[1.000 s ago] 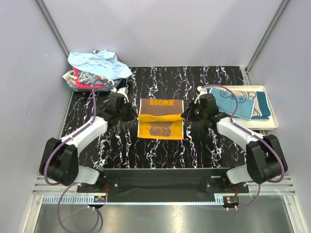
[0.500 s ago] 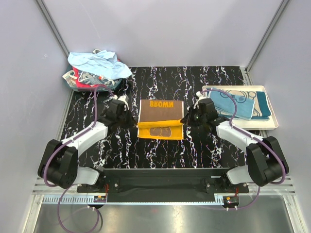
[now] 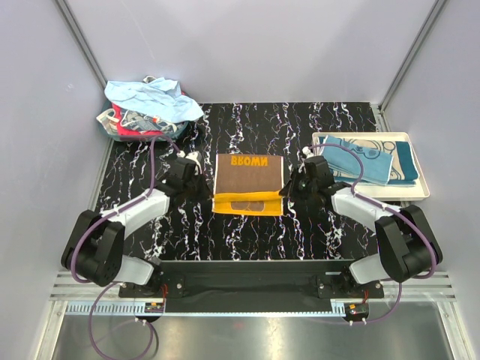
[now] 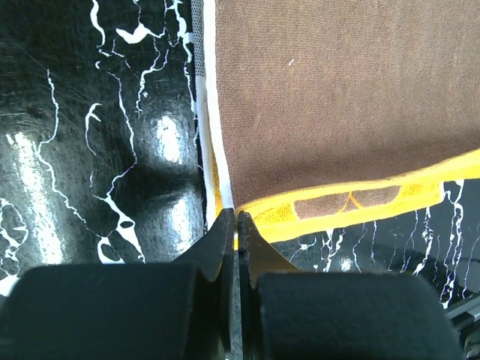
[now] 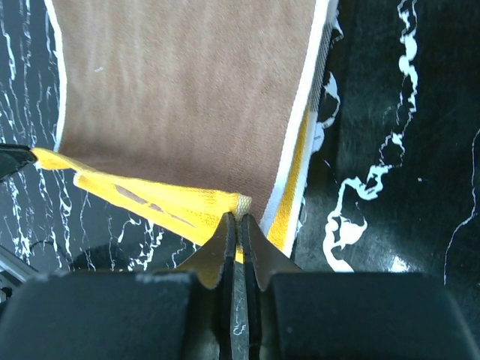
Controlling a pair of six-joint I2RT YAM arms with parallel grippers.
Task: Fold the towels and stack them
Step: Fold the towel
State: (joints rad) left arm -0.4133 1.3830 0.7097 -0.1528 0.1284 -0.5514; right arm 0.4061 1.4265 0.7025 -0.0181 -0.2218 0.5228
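Black marbled table (image 3: 300, 127). Left gripper (image 4: 234, 217) is pinched shut on the near-left corner of the orange-yellow towel (image 3: 247, 180); right gripper (image 5: 238, 217) is pinched shut on the near-right corner. The towel lies stretched between both claws, brown side up. Unfolded pile (image 3: 146, 112) sits well beyond the left claw. Tray (image 3: 421, 187) with folded towels (image 3: 367, 159) sits just right of the right claw.

Black white-veined marble tabletop (image 3: 247, 234), plain pale grey walls (image 3: 247, 52), metal corner posts (image 3: 79, 39)
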